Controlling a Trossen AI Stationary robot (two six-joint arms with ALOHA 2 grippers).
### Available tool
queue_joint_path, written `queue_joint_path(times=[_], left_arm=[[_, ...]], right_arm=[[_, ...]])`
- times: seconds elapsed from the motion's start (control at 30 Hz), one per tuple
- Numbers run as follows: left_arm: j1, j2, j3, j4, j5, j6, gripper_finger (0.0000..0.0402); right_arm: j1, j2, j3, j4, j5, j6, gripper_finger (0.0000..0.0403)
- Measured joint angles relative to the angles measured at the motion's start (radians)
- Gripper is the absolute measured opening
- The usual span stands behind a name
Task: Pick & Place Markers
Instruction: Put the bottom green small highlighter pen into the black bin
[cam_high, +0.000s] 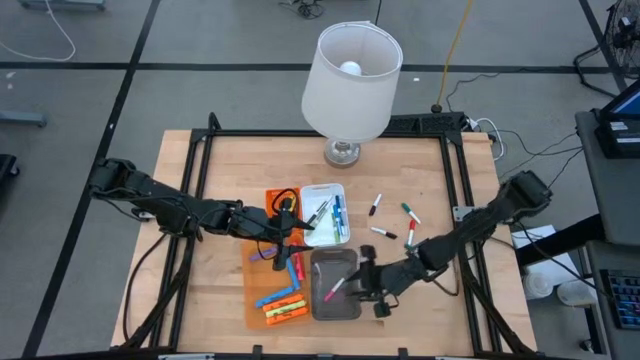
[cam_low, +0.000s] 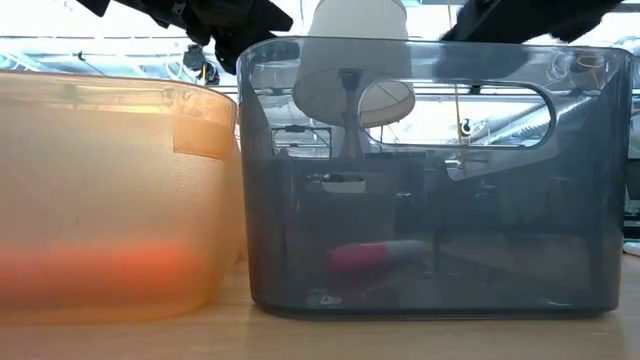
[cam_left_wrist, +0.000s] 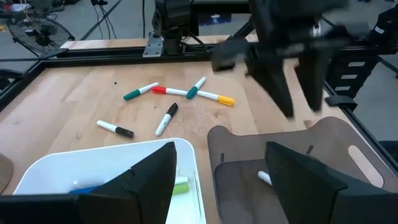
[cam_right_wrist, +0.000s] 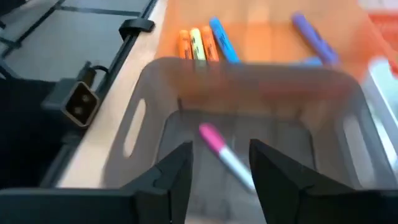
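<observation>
Lying in the grey tray (cam_right_wrist: 155, 81), the pink marker (cam_right_wrist: 224, 149) sits below the open right end effector (cam_right_wrist: 219, 163).

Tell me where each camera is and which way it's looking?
High view: above the table, looking straight down; both arms show, the right gripper over the grey tray.
Low view: at table height, looking through the grey tray; arm parts up top.
Left wrist view: on the left arm, looking across the white tray; its own fingers show.
Right wrist view: looking down into the grey tray; open fingers.
Shared: the pink marker.
</observation>
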Motion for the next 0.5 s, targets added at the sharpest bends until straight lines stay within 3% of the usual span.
queue_joint_path(times=[0.1, 0.27, 0.5], left_arm=[[0.0, 0.0, 0.0, -0.008, 0.0, 0.0, 0.025], [0.0, 0.0, 0.0, -0.011, 0.0, -0.001, 0.025], [0.0, 0.0, 0.0, -0.011, 0.0, -0.003, 0.025]], right_arm=[[0.027, -0.083, 0.0, -0.202, 0.033, 0.159, 0.0143], [0.091, -0.147, 0.0, -0.607, 0.181, 0.459, 0.0133], [0.13, -0.146, -0.001, -0.995, 0.211, 0.835, 0.0132]])
